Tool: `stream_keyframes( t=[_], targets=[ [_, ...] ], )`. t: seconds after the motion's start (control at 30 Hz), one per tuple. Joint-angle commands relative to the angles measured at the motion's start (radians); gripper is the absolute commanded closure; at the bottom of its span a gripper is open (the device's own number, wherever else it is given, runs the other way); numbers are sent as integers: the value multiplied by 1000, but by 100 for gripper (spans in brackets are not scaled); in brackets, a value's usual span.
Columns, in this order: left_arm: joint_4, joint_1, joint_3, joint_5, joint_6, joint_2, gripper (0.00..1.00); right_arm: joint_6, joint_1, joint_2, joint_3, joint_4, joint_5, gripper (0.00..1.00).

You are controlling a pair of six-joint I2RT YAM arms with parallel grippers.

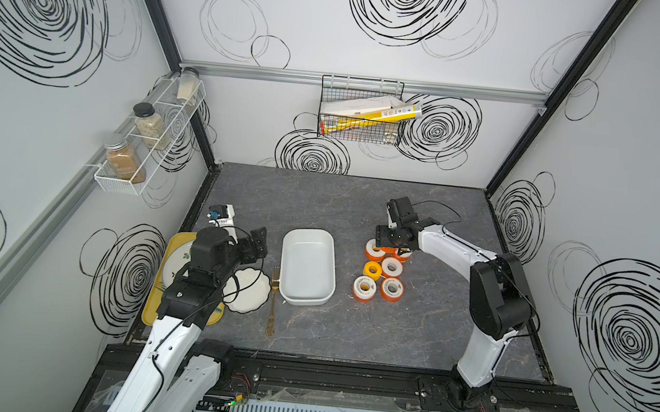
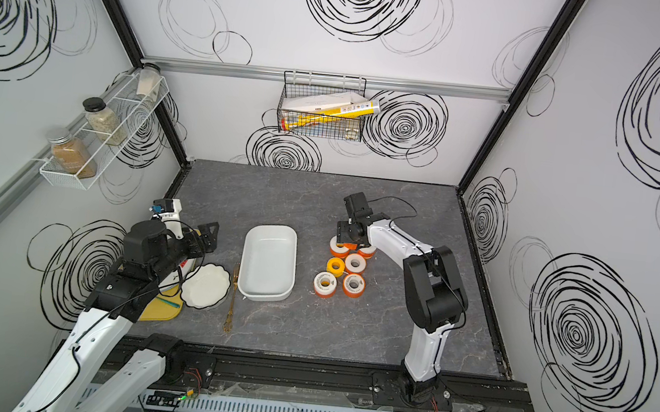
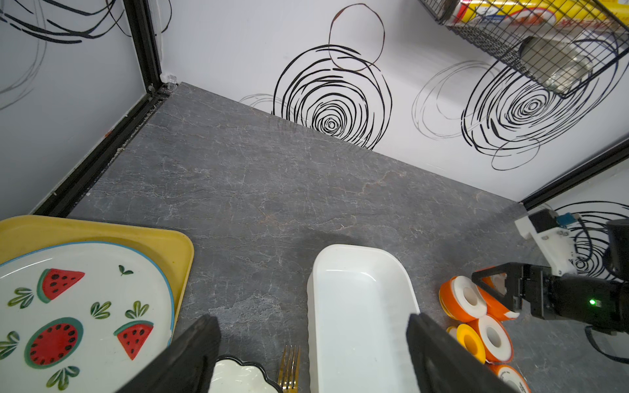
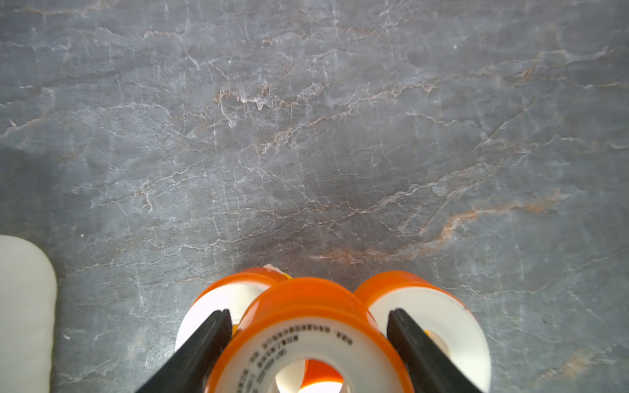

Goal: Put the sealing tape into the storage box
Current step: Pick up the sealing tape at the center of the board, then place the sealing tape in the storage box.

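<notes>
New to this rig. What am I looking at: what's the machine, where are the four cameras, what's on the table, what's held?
Two white-and-black robot arms stand at the front edge of a grey stone-look table, each ending in a two-finger gripper. Two pictures look down from overhead, nearly alike; two come from cameras on the wrists. On the table: an empty white plastic storage box, white tape rolls on orange or yellow spools clustered beside it, a gold fork, a white scalloped dish, and a yellow tray bearing a watermelon-print plate. The left gripper hangs open, holding nothing. The right gripper straddles one orange-spooled roll; whether it already pinches it is unclear.
</notes>
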Motion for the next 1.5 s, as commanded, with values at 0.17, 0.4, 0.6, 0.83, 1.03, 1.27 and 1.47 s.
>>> stream_keyframes(
  t=[0.17,0.4,0.6,0.83,1.03,1.27,1.47],
  targets=[
    [33,6,-10,9,10,-5,8,7,46,-112,-1,-34,-38,41],
    [33,6,-12,11,11,-5,8,40,228,-95,84,-22,-128,41],
    [33,4,-12,8,10,-3,8,56,378,68,231,-31,-129,41],
    [33,4,-12,9,10,-2,8,42,435,273,408,-71,-39,41],
    [33,4,-12,14,11,1,8,3,438,418,537,-121,43,41],
    [34,2,-12,17,12,4,8,-18,447,509,613,-146,125,40],
    [36,3,-12,20,12,7,8,-25,460,538,641,-159,176,34]
  ],
)
